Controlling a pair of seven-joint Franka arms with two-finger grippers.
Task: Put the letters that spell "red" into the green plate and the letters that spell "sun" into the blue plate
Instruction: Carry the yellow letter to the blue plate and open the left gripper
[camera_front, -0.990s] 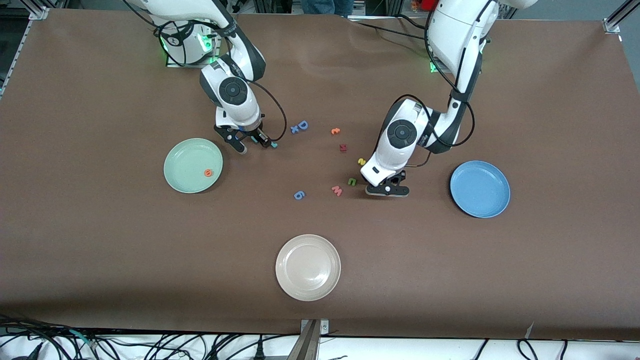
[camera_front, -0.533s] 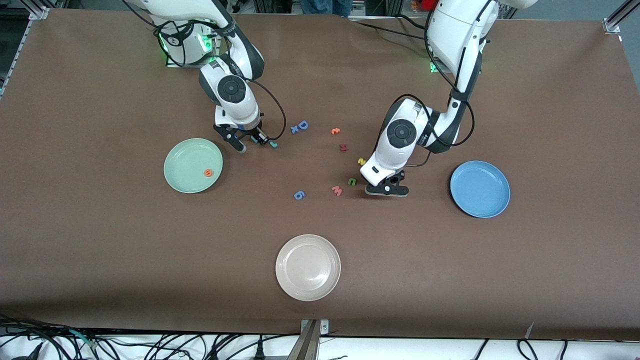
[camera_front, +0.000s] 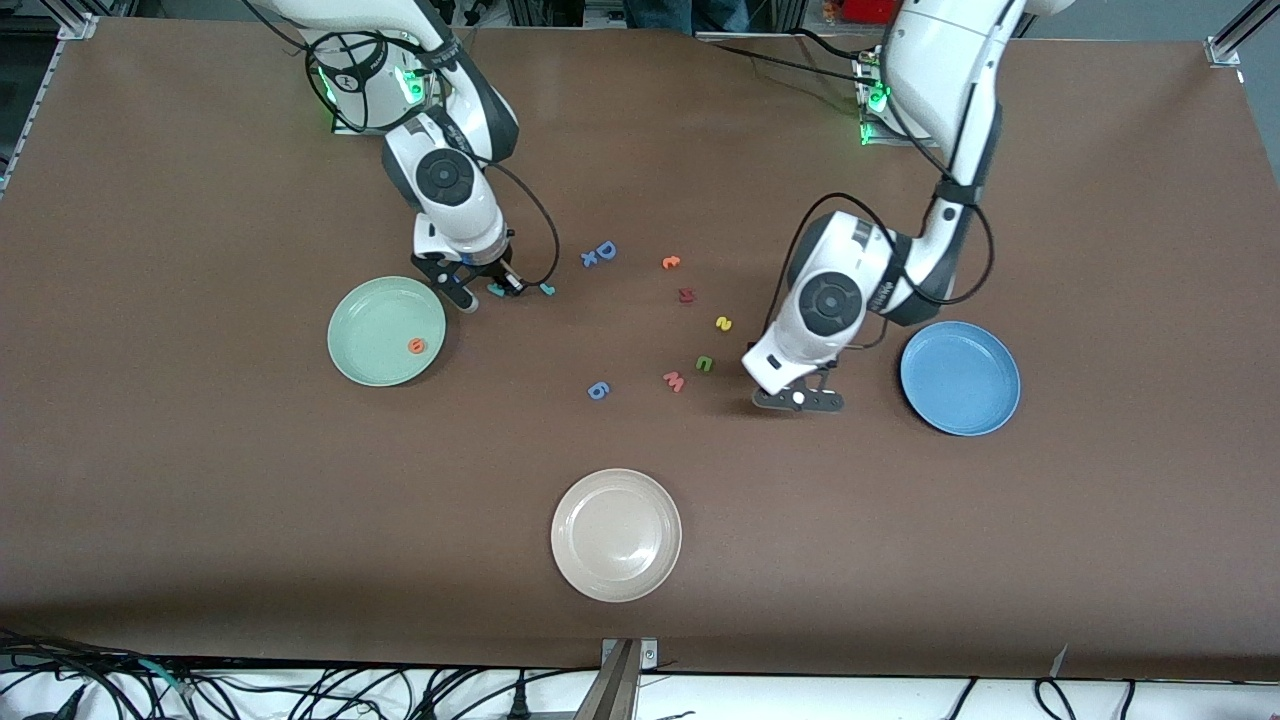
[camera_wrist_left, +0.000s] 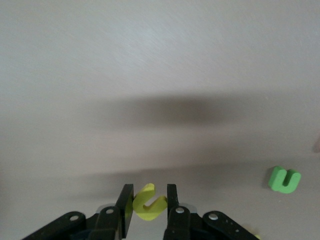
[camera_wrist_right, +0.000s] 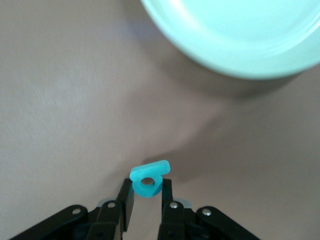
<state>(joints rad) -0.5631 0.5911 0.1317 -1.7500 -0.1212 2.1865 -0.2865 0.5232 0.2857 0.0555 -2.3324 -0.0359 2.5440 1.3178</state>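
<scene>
Pinching a teal d (camera_wrist_right: 148, 180), the right gripper (camera_wrist_right: 146, 196) hangs beside the green plate (camera_wrist_right: 235, 45). The left gripper (camera_wrist_left: 150, 202) clamps a yellow u (camera_wrist_left: 149, 202), with the green n (camera_wrist_left: 284, 180) lying nearby.

We see a robot lab: two white arms (camera_front: 440, 180) bolted to a brown-covered tabletop (camera_front: 200, 500), metal framing (camera_front: 1230, 40) at its corners, cables (camera_front: 300, 690) along the edge.

You see the orange e (camera_front: 416, 346) lying in the green plate (camera_front: 372, 306), the teal d (camera_wrist_right: 148, 178) and yellow u (camera_wrist_left: 149, 202) pinched aloft, the teal r (camera_front: 546, 290), yellow s (camera_front: 724, 323) and green n (camera_front: 704, 364) on the table, and the blue plate (camera_front: 960, 378) bare.
</scene>
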